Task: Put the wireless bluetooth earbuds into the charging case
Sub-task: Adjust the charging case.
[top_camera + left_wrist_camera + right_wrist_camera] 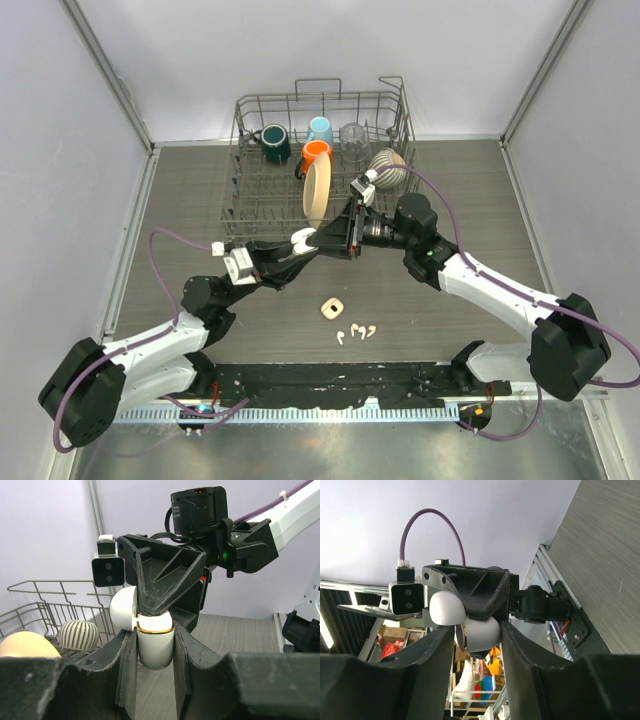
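Your left gripper [155, 642] pinches the open charging case [155, 655] aloft, presumably steadying it for loading, while your right gripper [477, 630] straddles it (whether gripping cannot be told) and the earbuds [357, 331] lie on the surface [480, 200], not yet inserted.

The right fingers [436, 647] flank the open white charging case [481, 633].

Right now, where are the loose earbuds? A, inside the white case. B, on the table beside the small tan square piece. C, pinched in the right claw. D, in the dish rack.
B: the earbuds lie on the table next to the small tan square piece, while the white case is up in the air, gripped by the left claw.
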Available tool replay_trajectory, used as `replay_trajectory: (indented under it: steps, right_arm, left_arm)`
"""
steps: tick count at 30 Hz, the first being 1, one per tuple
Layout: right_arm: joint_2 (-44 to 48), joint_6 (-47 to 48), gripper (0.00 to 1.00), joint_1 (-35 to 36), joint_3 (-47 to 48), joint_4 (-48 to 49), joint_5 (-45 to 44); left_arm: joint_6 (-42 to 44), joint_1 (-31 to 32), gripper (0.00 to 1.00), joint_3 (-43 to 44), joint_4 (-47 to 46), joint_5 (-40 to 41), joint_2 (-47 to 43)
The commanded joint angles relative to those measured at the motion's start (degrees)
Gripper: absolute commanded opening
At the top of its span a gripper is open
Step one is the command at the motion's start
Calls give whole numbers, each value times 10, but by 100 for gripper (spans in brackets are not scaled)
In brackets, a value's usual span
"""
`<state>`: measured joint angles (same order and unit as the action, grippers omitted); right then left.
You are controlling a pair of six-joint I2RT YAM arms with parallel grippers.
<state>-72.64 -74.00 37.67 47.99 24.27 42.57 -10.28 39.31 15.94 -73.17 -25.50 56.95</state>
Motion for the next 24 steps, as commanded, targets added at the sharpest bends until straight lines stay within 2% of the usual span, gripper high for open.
replay_trajectory:
  steps: [1, 3, 7, 10, 17, 20, 24]
  right_arm:
    - [0, -28, 43, 7, 7, 65, 20]
    - [4, -28, 38, 9, 6, 66, 20]
    - [13, -19, 17, 8, 5, 59, 16]
    - [20, 6, 7, 9, 11, 30, 6]
    - [36, 91, 2, 16, 43, -78, -26]
    - [43, 111, 1, 16, 49, -96, -39]
    - [41, 114, 1, 17, 50, -97, -40]
  left_arm:
    - [1, 2, 0, 24, -40, -2, 3]
    - [2, 2, 0, 23, -40, 4, 4]
    - [1, 2, 0, 22, -40, 6, 4]
    - [-1, 2, 0, 22, -40, 10, 6]
    - [-8, 2, 2, 21, -40, 14, 7]
    - [-12, 2, 3, 21, -40, 12, 11]
    - [-12, 2, 0, 22, -39, 7, 12]
